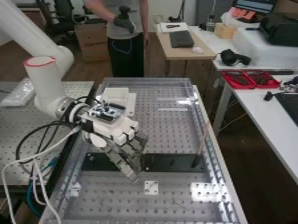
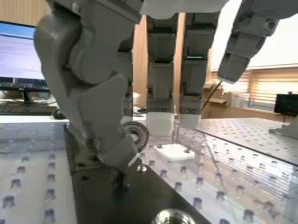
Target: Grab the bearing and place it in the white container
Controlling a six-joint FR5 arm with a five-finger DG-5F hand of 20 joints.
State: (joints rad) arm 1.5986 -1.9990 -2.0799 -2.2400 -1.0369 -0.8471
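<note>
In the high view the hand [image 1: 124,153] hangs over the dark strip on the perforated bench, its fingers slanting down. The wrist view shows the hand [image 2: 88,95] with its thumb curled toward the long fingers. Pinched between thumb and fingertips is the dark ring-shaped bearing [image 2: 138,134], standing on edge above the bench, its near side partly covered by the thumb. Behind the wrist, toward the bench's far end, the white container [image 1: 116,94] sits in the high view, partly hidden by the arm.
A black strip [image 1: 174,162] crosses the bench, with a thin upright rod [image 1: 195,161] near its right end. A small white block [image 1: 151,188] lies nearer the camera. In the wrist view a shiny metal part [image 2: 173,217] stands on the strip. Cables loop left of the bench.
</note>
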